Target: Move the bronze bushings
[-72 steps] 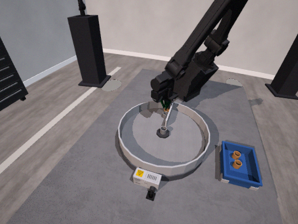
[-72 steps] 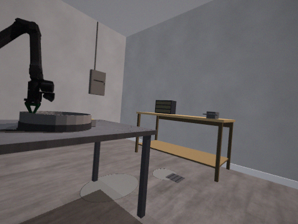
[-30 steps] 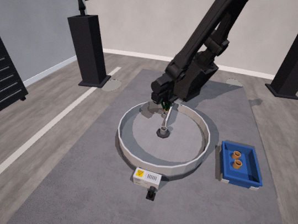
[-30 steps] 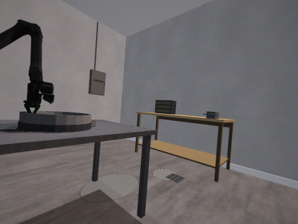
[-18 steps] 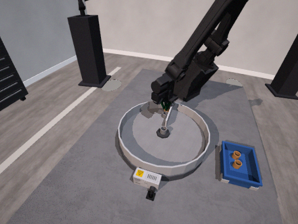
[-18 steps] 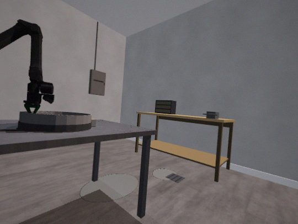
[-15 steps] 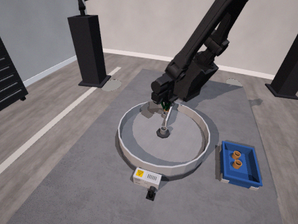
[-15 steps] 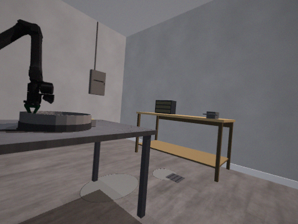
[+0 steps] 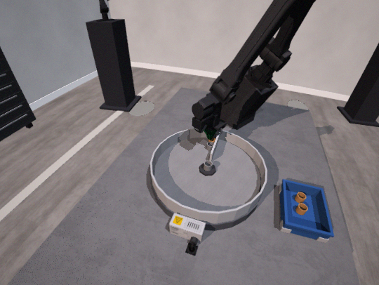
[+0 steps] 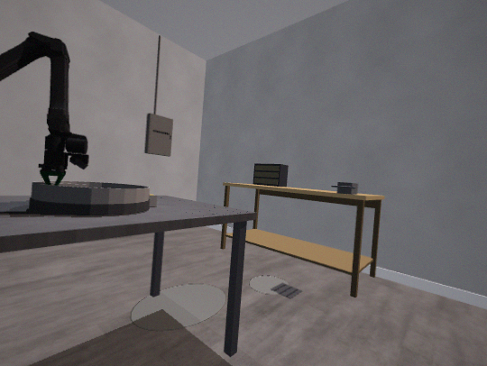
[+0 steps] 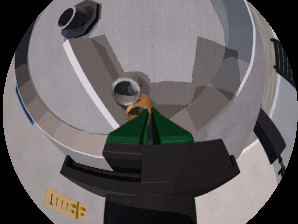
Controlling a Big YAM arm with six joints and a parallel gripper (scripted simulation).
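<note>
Fingers [image 9: 210, 133] first: they're drawn in narrow at the far side of the turntable [image 9: 165, 196], right under the arm's wrist. In the top view a pale vane [image 9: 214, 149] runs from there to the dark hub [image 9: 208, 170], and a grey bushing [image 9: 210, 144] sits just beside the tips. Over on the right, the blue crate [image 9: 324, 210] holds two bronze bushings [image 9: 300, 196], so by my count one is left to fetch.

From the exterior view, the fingers [image 10: 53, 177] reach down behind the turntable's [image 10: 90, 198] rim on the counter [image 10: 135, 221]. From this side I can't tell what's between them.

The wrist view is the telling one. The green fingers come almost together, and a curl of bronze bushing [image 11: 141, 104] shows right at their tips. It looks like a nip on the sleeve's thin wall rather than a hold around its body. The grey bushing [image 11: 125, 90] sits touching or nearly touching it on the far side; which, I can't tell.

To do this well, the lift should go straight up and slow so the grey neighbour isn't dragged along. The rim must be cleared before swinging right to the crate. A wall pinch is slim, so any jerk could let the sleeve swivel or drop.
</note>
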